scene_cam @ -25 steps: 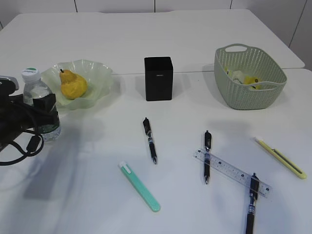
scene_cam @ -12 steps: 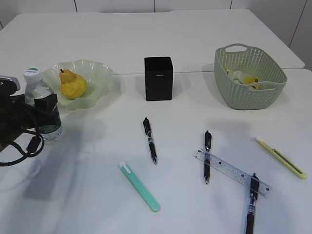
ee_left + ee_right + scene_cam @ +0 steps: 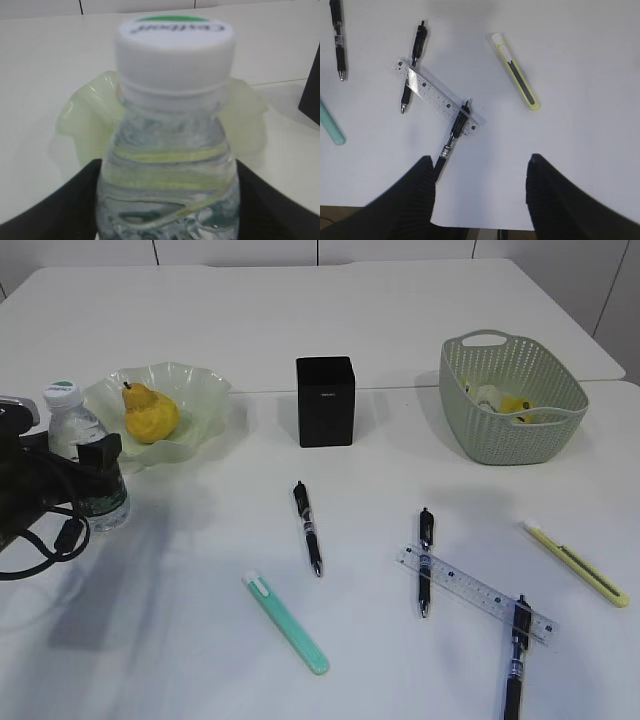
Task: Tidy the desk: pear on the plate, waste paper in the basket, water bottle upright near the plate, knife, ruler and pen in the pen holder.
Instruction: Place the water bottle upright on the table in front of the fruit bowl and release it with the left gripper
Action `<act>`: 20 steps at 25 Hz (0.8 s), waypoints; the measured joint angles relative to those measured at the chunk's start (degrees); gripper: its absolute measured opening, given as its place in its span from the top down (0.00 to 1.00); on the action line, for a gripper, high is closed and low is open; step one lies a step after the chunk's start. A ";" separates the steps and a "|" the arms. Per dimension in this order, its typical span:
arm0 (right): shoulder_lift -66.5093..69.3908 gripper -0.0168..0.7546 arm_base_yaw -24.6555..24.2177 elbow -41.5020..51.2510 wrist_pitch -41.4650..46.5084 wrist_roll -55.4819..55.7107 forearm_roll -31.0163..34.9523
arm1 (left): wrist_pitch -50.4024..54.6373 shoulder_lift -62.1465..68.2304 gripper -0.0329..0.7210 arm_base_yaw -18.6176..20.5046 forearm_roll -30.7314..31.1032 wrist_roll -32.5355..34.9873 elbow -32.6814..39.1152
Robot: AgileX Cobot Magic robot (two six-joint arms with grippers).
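Observation:
The water bottle (image 3: 72, 430) (image 3: 170, 150) stands upright on the desk (image 3: 200, 540), just left of the plate (image 3: 195, 390). My left gripper (image 3: 92, 455) (image 3: 167, 200) has a black finger along each side of it. No gap shows, and I cannot tell whether they press. The pear (image 3: 150, 415) lies on the plate. The ruler (image 3: 475, 592) (image 3: 437, 97) lies across two pens (image 3: 424, 560) (image 3: 515, 655); a third pen (image 3: 308, 527) lies mid-desk. A yellow knife (image 3: 577, 562) (image 3: 516, 71) and a teal knife (image 3: 285, 622) lie flat. My right gripper (image 3: 480, 172) hangs open over the desk's front edge, empty.
The black pen holder (image 3: 325, 400) stands at the middle back. The basket (image 3: 510, 435) at the back right holds waste paper (image 3: 500, 400). The left arm's cables (image 3: 40, 530) trail over the left edge of the desk.
The left gripper's visible finger has shifted slightly right beside the bottle, and the bottle's cap has moved a little left. Everything else is unchanged.

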 joint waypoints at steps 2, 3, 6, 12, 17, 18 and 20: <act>0.00 0.38 0.00 0.00 0.00 0.00 0.00 | -0.14 0.00 0.26 0.00 -0.21 0.00 0.00; 0.00 0.38 0.00 0.00 0.00 0.00 0.00 | -0.24 0.00 0.25 0.00 -0.21 0.00 0.00; 0.00 0.38 0.00 0.00 0.00 0.00 0.00 | -0.46 -0.11 0.25 0.00 -0.33 0.00 0.00; 0.00 0.38 0.00 0.00 0.00 0.00 0.53 | -0.70 -1.96 0.24 0.00 0.51 -3.18 0.00; 0.00 0.38 0.00 0.00 0.00 0.00 0.82 | -0.42 -3.05 0.24 0.00 1.01 -3.82 0.00; 0.00 0.38 0.00 0.00 0.00 -0.11 0.81 | 0.22 -3.59 0.24 0.00 1.01 -3.82 0.00; 0.00 0.38 0.00 0.00 0.00 -0.11 1.07 | 0.76 -4.65 0.24 0.00 1.10 -3.82 0.00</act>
